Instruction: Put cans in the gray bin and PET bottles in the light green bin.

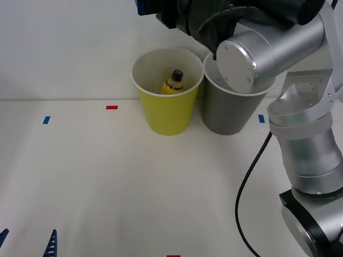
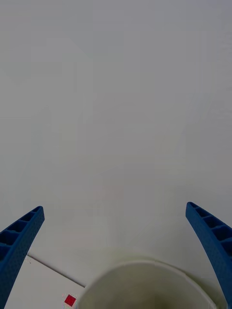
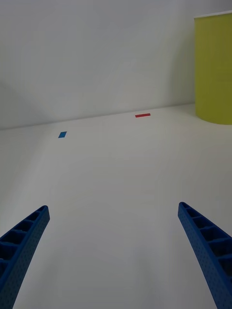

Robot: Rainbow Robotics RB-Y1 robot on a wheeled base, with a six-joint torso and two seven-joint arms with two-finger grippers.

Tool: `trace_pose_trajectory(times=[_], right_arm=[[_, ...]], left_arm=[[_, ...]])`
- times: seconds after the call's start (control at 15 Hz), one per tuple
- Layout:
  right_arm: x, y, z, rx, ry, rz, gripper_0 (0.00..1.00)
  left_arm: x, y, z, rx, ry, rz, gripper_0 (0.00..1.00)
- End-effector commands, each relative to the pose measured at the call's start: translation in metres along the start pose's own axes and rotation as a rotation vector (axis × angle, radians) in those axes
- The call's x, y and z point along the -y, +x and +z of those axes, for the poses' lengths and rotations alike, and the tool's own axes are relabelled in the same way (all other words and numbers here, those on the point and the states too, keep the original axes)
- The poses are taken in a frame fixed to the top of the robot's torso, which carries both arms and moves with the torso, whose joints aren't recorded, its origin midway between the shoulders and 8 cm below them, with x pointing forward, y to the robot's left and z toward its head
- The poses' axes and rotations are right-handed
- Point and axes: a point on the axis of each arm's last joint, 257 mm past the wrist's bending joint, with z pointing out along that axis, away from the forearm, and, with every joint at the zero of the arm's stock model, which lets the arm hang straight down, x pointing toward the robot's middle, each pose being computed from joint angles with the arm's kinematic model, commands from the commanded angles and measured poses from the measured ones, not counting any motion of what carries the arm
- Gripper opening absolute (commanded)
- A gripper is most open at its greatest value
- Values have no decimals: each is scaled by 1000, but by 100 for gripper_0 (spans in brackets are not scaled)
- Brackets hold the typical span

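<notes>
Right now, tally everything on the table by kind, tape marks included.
Bins: 2, the light green bin and the gray bin
PET bottles: 1, inside the light green bin
Red tape marks: 2
Blue tape marks: 2
Total: 7

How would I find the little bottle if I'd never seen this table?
Look to the back of the white table, where two bins stand side by side. The PET bottle stands inside the light green bin, not the gray bin; it's small, with a yellow label and black cap.

bottle [image 1: 174, 81] inside left bin [image 1: 167, 115]
</notes>
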Motion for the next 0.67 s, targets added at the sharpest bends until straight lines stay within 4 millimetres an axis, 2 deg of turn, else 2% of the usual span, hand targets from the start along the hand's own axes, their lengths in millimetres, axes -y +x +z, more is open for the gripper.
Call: trace_pose_trajectory(times=[0.07, 0.2, 0.53, 0.67], right_arm=[[19, 3, -37, 13, 0, -3, 100], [33, 11, -65, 19, 24, -32, 100], [61, 17, -147, 67, 110, -70, 100], [75, 25, -171, 61, 159, -72, 100]], left_arm=[[0, 0, 0, 0, 0, 0, 91], [0, 0, 0, 0, 0, 0, 91], [0, 0, 0, 0, 0, 0, 91], [0, 0, 0, 0, 0, 0, 91]])
